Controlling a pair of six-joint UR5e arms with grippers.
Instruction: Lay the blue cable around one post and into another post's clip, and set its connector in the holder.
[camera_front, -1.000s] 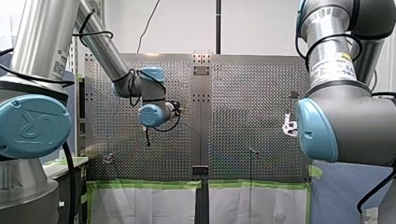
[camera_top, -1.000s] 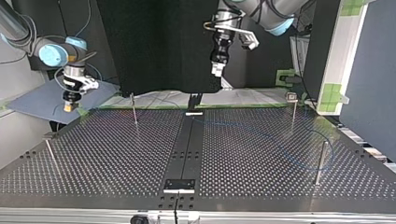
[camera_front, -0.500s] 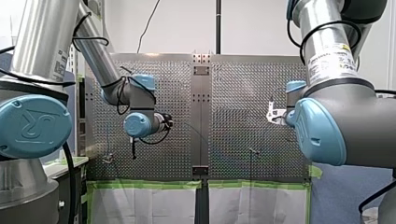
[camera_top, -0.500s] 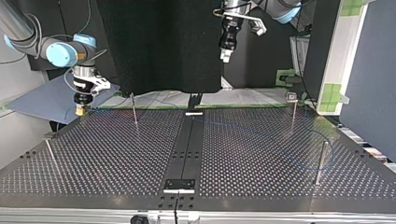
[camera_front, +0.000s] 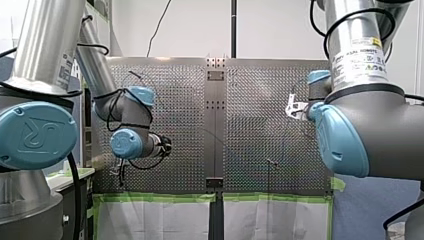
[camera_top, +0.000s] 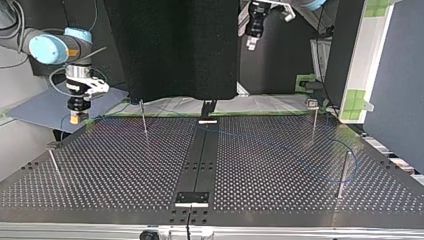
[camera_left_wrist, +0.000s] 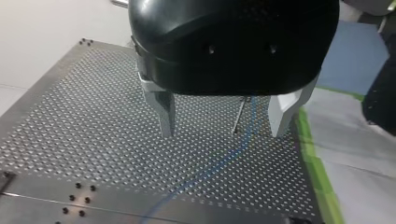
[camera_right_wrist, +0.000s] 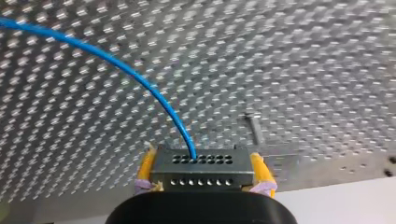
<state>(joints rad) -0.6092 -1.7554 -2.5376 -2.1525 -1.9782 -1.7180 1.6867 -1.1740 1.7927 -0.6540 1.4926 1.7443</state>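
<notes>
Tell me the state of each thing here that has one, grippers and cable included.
Left gripper: open, empty.
Right gripper: shut on the connector.
Connector: gripped, held above the table.
Blue cable: slack, running from the connector across the table.
Posts: upright.

So the table (camera_top: 125, 165) is bare perforated metal with a kinda dull sheen. The blue cable (camera_right_wrist: 140, 77) has a smooth, shiny plastic jacket, and its connector (camera_right_wrist: 201, 169) is matt grey metal. The left gripper (camera_left_wrist: 222, 133) is glossy black plastic with pale matt fingers (camera_left_wrist: 164, 109). The right gripper (camera_right_wrist: 201, 159) has rubbery-looking yellow pads (camera_right_wrist: 259, 171). The green tape (camera_front: 160, 198) looks matt and papery.
</notes>
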